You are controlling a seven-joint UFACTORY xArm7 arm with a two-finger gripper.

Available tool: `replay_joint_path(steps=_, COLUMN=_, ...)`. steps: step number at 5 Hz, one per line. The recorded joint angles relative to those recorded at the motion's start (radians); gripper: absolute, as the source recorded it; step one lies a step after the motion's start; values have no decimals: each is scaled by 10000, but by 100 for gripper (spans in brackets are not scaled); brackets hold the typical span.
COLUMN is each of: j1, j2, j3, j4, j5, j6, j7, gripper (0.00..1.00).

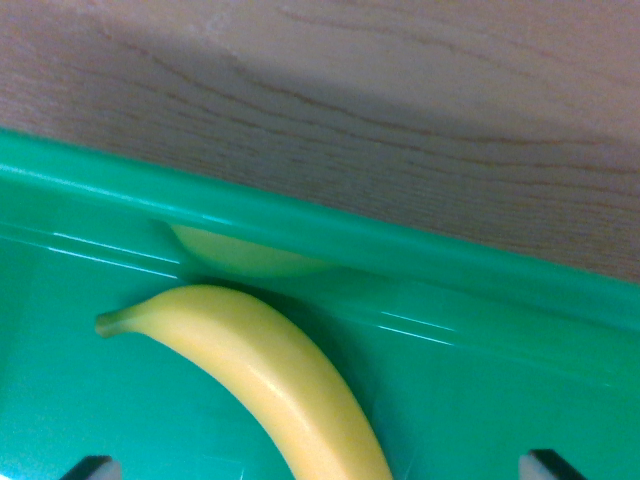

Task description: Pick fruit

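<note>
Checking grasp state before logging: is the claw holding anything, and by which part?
Nothing is held. The claw is open, its two tips showing at the bottom edge, apart from each other. The banana lies between them in the green bin, ungripped.

One yellow banana point(265, 380), one green bin point(420, 250), one wooden tabletop point(400, 90), two tool fingertips point(92, 467)
</note>
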Motion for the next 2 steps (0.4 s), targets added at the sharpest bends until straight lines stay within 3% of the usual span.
replay_joint_path(steps=1, j1=7, j2=143, j3=-10, j4=-295, j5=-22, j6=-451, j7=-183, gripper=0)
replay_joint_path(steps=2, j1=7, j2=143, j3=-10, j4=-295, j5=-22, j6=-451, j7=-183, gripper=0)
